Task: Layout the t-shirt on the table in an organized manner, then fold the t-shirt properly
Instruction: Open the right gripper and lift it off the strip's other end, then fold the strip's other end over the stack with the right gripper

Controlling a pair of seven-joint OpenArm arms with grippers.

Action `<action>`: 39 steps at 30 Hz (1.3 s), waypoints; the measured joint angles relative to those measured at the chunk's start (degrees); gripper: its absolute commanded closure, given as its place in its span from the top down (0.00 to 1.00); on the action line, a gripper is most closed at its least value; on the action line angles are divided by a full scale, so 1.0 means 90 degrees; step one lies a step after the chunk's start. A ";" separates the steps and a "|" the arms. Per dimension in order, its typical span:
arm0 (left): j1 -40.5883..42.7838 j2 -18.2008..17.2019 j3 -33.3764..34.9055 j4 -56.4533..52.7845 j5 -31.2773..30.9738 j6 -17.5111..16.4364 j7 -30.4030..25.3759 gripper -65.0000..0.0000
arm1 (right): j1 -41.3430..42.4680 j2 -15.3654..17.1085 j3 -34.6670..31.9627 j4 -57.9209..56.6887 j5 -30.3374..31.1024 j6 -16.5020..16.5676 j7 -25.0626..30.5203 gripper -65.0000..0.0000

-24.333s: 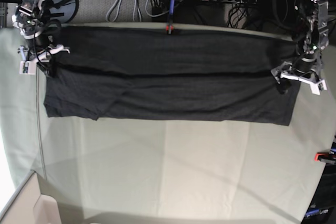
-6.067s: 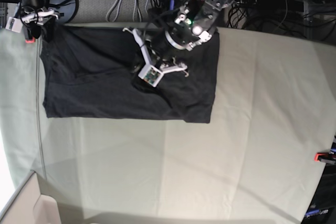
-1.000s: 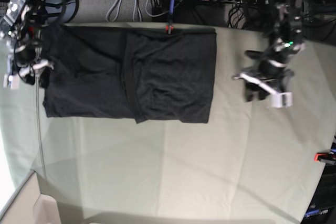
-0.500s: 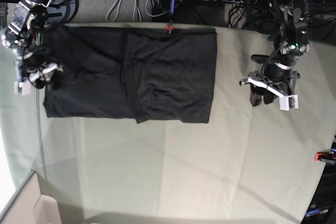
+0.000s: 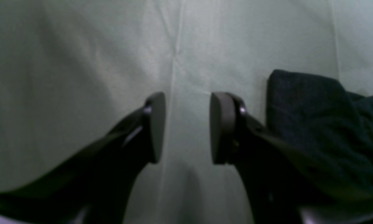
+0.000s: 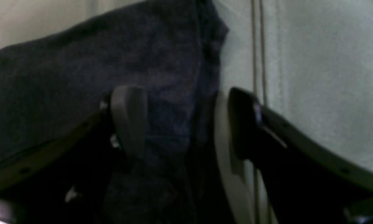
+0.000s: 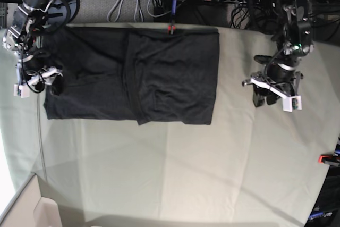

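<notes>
Right end effector [image 6: 177,124] spread astride t-shirt [image 6: 80,77] edge, wrist view only | left end effector [image 5: 185,127] parted, empty over table [image 5: 65,62]

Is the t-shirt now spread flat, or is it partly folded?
Partly folded. The t-shirt has its right part laid over the middle, leaving a doubled panel with a visible edge; the table lies bare beside it.

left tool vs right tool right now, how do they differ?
The left tool is over bare table, clear of the t-shirt; the right tool straddles the shirt's edge. The left's jaws stand narrower than the right's. Both are open and holding nothing.
</notes>
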 measured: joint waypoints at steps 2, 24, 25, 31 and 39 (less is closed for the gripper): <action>0.0000 0.0002 0.0000 0.0000 0.0000 0.0000 0.0000 0.35 | -0.0092 -0.0002 -0.0002 0.0085 0.0019 0.0000 -0.0002 0.65; -0.0138 0.0007 0.0005 -0.0316 0.0000 0.0000 -0.0087 0.35 | -0.0772 -0.0464 -0.0032 0.1112 -0.0092 0.0000 -0.0216 0.44; -0.0136 -0.0005 0.0005 -0.0316 0.0000 0.0000 -0.0087 0.35 | -0.0772 -0.0466 -0.0066 0.1112 -0.0080 0.0000 -0.0226 0.37; -0.0124 -0.0027 0.0000 -0.0316 0.0000 0.0000 -0.0090 0.35 | -0.0760 -0.0498 -0.0279 0.1112 -0.0075 0.0000 -0.0243 0.00; 0.0022 -0.0027 -0.0002 -0.0158 0.0019 0.0002 -0.0019 0.35 | -0.0823 -0.0512 -0.0245 0.1365 0.0046 0.0005 -0.0391 0.00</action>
